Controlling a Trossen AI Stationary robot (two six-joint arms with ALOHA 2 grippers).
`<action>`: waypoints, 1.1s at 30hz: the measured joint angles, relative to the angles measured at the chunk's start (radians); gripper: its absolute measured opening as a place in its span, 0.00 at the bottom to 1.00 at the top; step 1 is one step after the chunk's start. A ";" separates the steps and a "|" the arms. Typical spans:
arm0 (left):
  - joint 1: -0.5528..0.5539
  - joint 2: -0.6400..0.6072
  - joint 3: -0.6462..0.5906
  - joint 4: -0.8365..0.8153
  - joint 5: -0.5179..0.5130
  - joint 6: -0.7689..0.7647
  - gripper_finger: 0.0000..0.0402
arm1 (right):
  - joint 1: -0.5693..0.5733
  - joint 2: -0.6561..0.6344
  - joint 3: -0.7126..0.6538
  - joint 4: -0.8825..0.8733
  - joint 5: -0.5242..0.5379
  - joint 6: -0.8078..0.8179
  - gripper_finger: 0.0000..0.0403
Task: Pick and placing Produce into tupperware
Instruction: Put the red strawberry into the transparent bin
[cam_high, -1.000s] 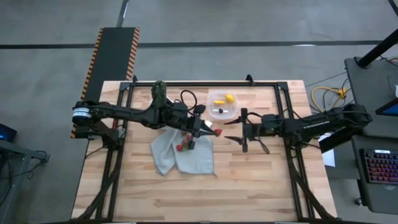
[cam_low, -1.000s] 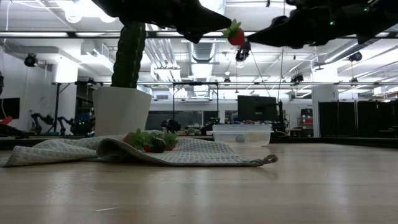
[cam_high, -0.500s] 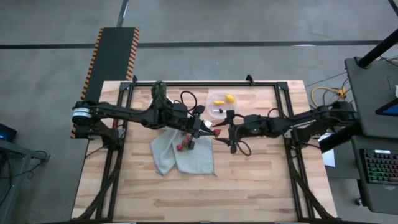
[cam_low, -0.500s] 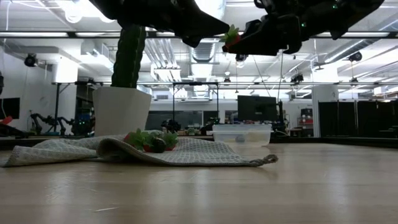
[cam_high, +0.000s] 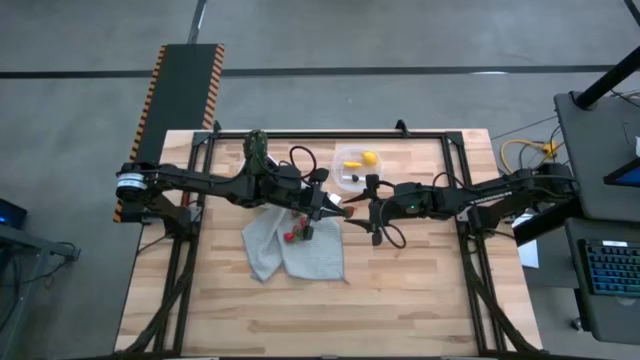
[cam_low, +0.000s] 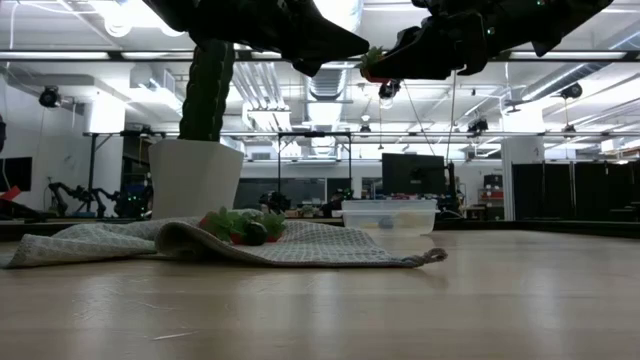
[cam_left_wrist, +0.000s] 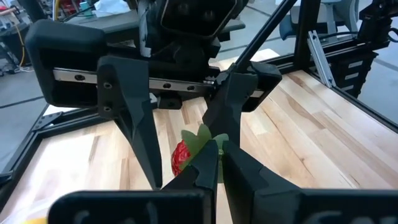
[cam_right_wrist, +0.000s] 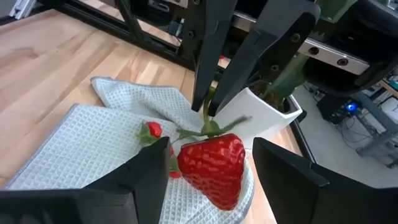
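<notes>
While both jaws meet above the wooden table (cam_high: 420, 290), left gripper (cam_high: 345, 211) pinches strawberry (cam_right_wrist: 212, 167); right gripper (cam_high: 368, 213) gapes.

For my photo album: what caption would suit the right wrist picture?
Mid-air handover: the left hand pinches a strawberry by its leaves between the right hand's open fingers, above a cloth.
</notes>
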 joint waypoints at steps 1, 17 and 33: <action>0.000 0.000 0.000 0.000 0.000 0.000 0.00 | 0.000 0.000 0.000 0.000 0.000 0.003 0.55; 0.000 -0.001 0.000 0.007 0.000 0.000 0.00 | 0.000 0.006 -0.001 -0.001 0.022 0.007 0.34; 0.000 -0.001 0.001 0.007 0.001 -0.001 0.00 | 0.000 0.005 0.000 -0.003 0.025 0.018 0.31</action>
